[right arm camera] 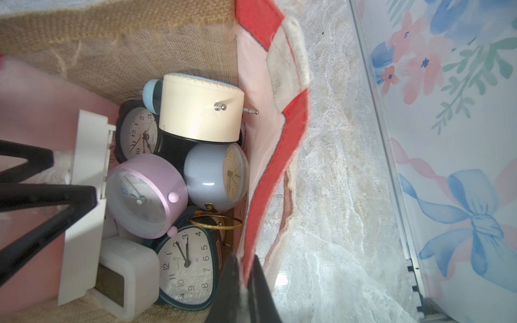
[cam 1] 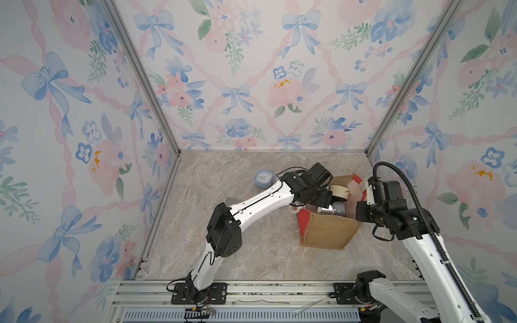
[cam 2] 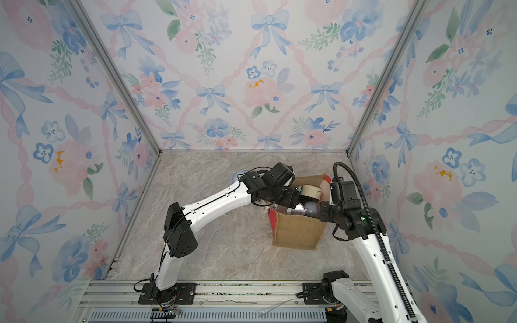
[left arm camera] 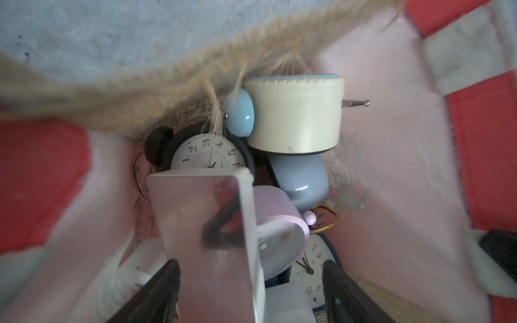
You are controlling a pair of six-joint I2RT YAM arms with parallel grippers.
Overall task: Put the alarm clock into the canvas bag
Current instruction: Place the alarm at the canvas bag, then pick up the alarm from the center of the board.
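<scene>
Now: my left fingers (left arm camera: 162, 288) apart, mirror-faced alarm clock (left arm camera: 190, 223) between them in canvas bag (cam 1: 327, 232); right fingers (right arm camera: 263, 288) clamp its rim.

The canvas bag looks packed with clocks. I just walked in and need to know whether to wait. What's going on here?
The right gripper is shut on the red side rim of the canvas bag, holding its mouth open. The left gripper is down inside the bag, open, with a flat white mirror-faced clock between its fingers, above a pile of other alarm clocks. One blue-grey clock sits on the table outside the bag, behind the left arm.
</scene>
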